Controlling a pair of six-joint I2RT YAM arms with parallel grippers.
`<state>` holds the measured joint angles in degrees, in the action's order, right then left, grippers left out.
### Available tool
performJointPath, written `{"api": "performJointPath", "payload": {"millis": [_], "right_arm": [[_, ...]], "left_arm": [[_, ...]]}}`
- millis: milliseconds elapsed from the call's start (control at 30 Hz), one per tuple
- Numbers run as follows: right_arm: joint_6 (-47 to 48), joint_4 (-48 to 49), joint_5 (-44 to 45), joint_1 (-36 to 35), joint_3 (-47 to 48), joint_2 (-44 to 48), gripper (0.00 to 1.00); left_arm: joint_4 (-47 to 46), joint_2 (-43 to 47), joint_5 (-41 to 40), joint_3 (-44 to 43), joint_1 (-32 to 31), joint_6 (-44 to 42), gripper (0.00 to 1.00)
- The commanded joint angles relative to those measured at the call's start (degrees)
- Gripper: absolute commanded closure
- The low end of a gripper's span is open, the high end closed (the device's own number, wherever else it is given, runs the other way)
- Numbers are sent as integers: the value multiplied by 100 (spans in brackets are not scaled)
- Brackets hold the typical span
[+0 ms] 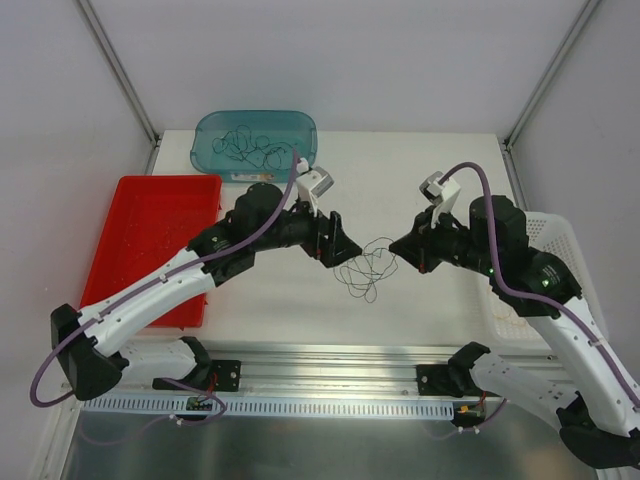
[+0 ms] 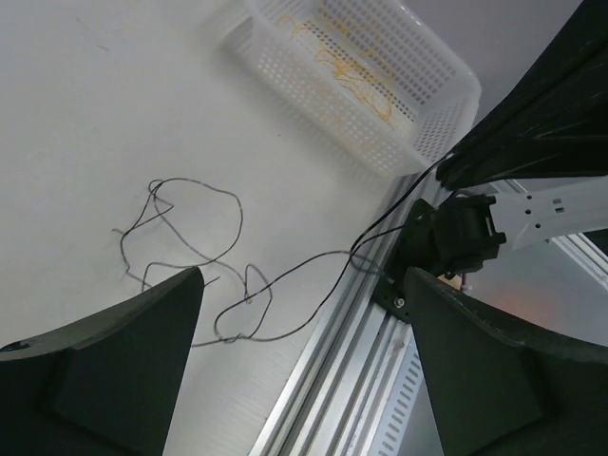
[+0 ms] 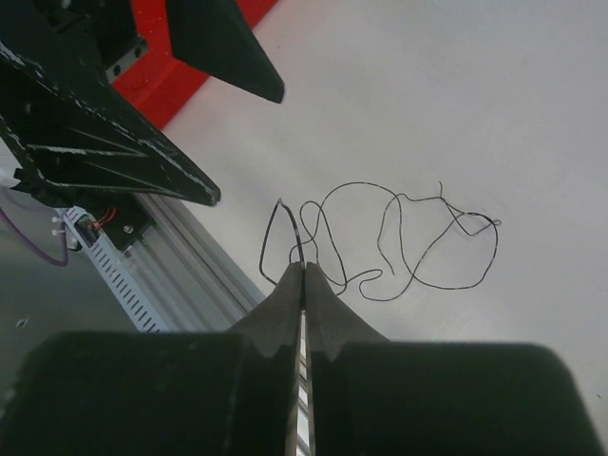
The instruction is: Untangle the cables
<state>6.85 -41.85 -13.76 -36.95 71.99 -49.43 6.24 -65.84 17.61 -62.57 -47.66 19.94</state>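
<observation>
While the right claw (image 3: 304,269) grips it, the cable (image 1: 365,270) stretches leftward.

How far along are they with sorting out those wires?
Partly done: yellow-orange cables lie in the white basket. In hand: the right gripper is shut on one dark cable above the table; the left gripper is open. Left: a dark tangle in the blue tray.

Probably a robotics lab cell: white panel walls (image 1: 330,60), aluminium mounting rail (image 1: 340,362), red plastic tray (image 1: 150,235).
</observation>
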Motion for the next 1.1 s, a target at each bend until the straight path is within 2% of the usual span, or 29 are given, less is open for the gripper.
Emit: {"api": "performJointPath", "payload": {"millis": [0, 67, 167, 267, 300, 333, 400, 433, 533, 567, 600, 700, 900, 1067], "right_arm": [[-87, 703, -636, 21, -79, -23, 99], [-105, 791, -733, 12, -132, -75, 99], [-149, 888, -742, 21, -237, -102, 99], [-175, 994, -699, 21, -334, -49, 99], [-175, 1003, -681, 21, -360, -32, 99], [-193, 1020, -672, 21, -387, -32, 99], [-193, 1038, -576, 12, -474, -23, 92], [-193, 1038, -497, 21, -510, -14, 89], [-307, 977, -154, 21, -694, 3, 76], [-394, 977, -14, 12, -747, 30, 68], [-447, 994, 66, 12, -861, 56, 56], [-658, 1117, 452, 12, -1081, 249, 41], [-1028, 1530, 936, 21, -1599, 592, 25], [-1423, 1837, 1593, 47, -1898, 251, 24]], "left_arm": [[-404, -480, 296, -396, -287, -9, 12], [-501, -700, 305, -510, -498, 27, 14], [-536, -842, 314, -607, -656, 62, 21], [-536, -886, 209, -564, -666, 97, 51], [-536, -851, 182, -564, -666, 71, 63], [-527, -825, 130, -564, -666, 45, 81], [-492, -702, -2, -642, -666, -69, 97], [-440, -650, -90, -712, -666, -131, 100], [25, -500, -573, -1213, -666, -350, 100], [174, -456, -948, -1545, -666, -455, 100], [454, -438, -1135, -1696, -666, -482, 100], [764, -385, -1732, -2145, -666, -631, 100], [1274, -482, -2639, -2760, -666, -843, 100], [1309, -543, -2481, -3103, -666, -729, 100]]}}
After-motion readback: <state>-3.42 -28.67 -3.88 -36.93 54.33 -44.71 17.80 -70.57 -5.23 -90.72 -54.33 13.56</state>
